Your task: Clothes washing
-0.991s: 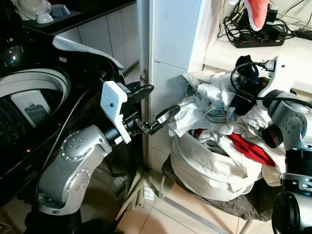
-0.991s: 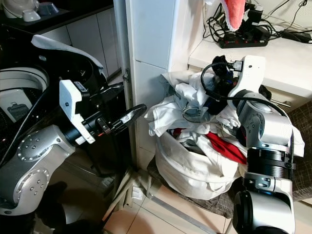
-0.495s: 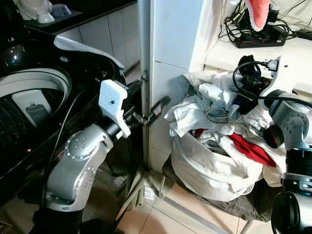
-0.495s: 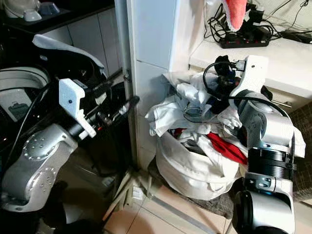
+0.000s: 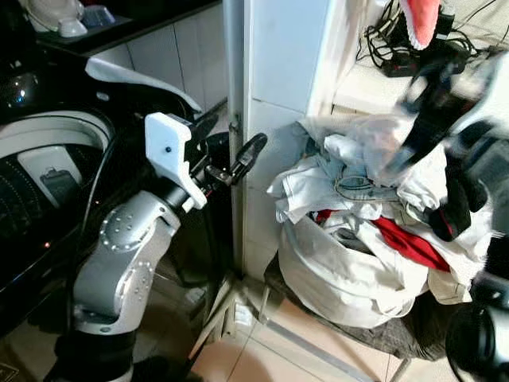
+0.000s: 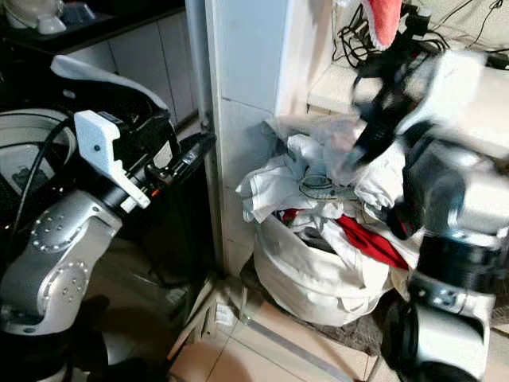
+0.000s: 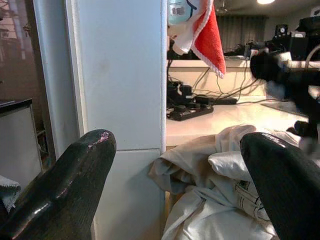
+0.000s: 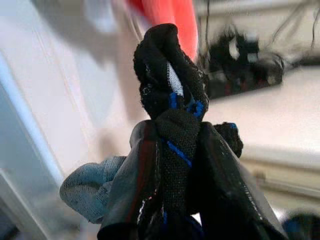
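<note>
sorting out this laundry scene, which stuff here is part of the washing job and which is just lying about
Part of the job:
- washing machine
- laundry bag heaped with clothes
- dark garment, pinched in the right claw
- left claw, open

Just lying about:
- power strip and cables on the counter
- red towel hanging above

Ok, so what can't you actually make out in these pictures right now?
- Right arm, eye views: motion blur smears it above the laundry pile.
- Dark garment, right wrist view: bunched between the fingers, so its type is unclear.
- Washer drum, left eye view: cut by the frame edge, contents hidden.
- Basket bottom: buried under clothes.
</note>
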Controlling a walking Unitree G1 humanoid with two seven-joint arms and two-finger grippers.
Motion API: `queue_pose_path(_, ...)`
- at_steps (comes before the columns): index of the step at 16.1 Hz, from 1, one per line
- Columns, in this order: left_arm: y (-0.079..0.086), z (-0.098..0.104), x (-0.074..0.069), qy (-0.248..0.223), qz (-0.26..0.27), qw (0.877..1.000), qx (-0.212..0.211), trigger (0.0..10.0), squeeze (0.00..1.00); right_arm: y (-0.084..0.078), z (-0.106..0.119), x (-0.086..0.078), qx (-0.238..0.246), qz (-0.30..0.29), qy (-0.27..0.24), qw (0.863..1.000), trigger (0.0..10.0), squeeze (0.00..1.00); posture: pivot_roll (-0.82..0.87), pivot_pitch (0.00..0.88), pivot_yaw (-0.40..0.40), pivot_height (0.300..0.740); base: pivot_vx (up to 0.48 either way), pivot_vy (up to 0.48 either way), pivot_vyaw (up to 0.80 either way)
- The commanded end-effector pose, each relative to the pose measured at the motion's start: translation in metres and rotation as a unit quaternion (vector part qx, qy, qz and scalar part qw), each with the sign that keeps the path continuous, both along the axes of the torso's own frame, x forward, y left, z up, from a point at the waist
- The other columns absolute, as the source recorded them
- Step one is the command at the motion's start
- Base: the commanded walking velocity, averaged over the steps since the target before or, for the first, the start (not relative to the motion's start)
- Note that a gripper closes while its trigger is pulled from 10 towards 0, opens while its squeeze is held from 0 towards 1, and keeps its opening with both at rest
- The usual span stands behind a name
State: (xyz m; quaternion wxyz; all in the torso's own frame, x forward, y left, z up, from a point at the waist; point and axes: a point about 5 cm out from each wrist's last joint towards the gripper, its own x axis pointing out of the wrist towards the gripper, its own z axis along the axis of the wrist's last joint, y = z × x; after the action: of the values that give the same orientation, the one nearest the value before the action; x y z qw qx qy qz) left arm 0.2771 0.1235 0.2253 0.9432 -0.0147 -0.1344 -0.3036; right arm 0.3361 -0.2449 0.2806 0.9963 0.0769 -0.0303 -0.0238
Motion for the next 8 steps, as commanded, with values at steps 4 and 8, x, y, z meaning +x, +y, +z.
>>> queue_pose_path(4,-0.014,0.041,0.001,-0.058,-0.065,0.996,-0.028,10.0,1.00,0.070,0.041,-0.010,0.156,0.215,-0.110,0.958,0.0,0.00,-0.04,0.000,-0.013,0.740,0.000,0.000,0.00)
queue_pose_path(8,-0.029,0.051,-0.002,-0.069,-0.096,0.992,-0.054,10.0,0.76,0.101,0.027,-0.008,0.269,0.259,-0.101,0.922,0.0,0.00,-0.02,0.000,-0.034,0.740,0.000,0.000,0.00)
